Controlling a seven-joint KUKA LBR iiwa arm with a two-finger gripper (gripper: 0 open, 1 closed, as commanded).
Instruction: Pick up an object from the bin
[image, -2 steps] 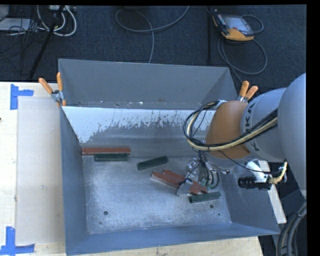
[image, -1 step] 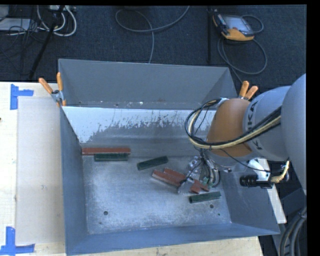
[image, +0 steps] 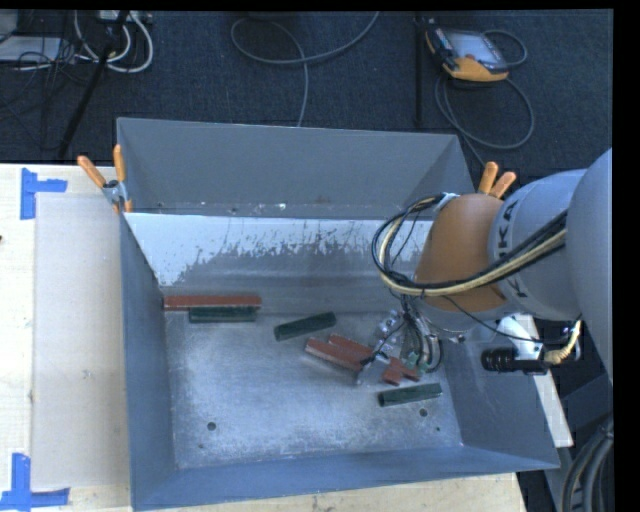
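My gripper (image: 390, 345) hangs low in the right half of the bin, under the orange wrist cover. It is right over a small cluster of red-brown blocks (image: 338, 351) that lie crossed on the bin floor. A smaller red-brown block (image: 401, 373) lies just to the gripper's lower right. Below that, a dark green bar (image: 410, 395) rests flat. Another dark green bar (image: 305, 326) sits to the left of the cluster. I see nothing lifted off the floor.
At the far left of the floor a long red-brown bar (image: 212, 300) lies against the back slope, with a dark green bar (image: 222, 314) beside it. The arm and its cables cover the bin's right wall.
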